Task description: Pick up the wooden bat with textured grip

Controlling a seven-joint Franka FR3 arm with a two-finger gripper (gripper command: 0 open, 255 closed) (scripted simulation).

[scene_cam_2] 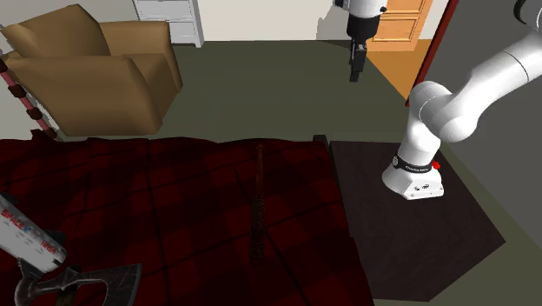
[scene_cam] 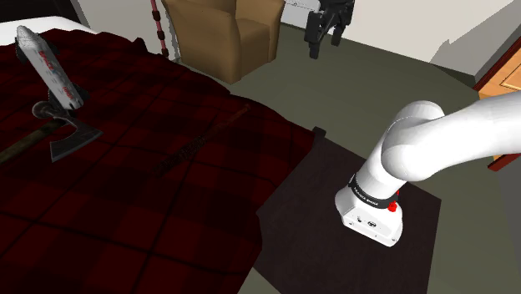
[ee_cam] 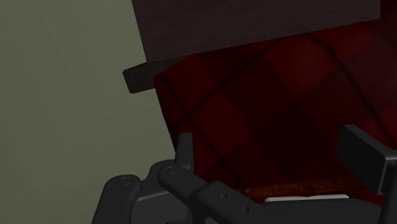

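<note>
The bat (scene_cam: 200, 142) is a thin dark stick with a rough-textured grip. It lies flat on the dark red checked blanket (scene_cam: 125, 217) and also shows in the second exterior view (scene_cam_2: 260, 204). My black gripper (scene_cam: 326, 38) hangs high in the air, well beyond the bed's corner and above the olive floor, far from the bat. The second exterior view has the gripper (scene_cam_2: 355, 65) pointing down. In the wrist view its fingers (ee_cam: 184, 149) stand apart with nothing between them, so the gripper (ee_cam: 273, 156) is open. A thin brown textured strip (ee_cam: 292, 189) that may be the bat shows just above the hand.
An axe (scene_cam: 63, 142) and a grey rocket model (scene_cam: 50, 71) lie on the blanket at the shoulder view's left. A tan armchair (scene_cam: 221, 33) and a red striped pole (scene_cam: 159, 25) stand behind the bed. The arm's base sits on a dark platform (scene_cam: 317, 242).
</note>
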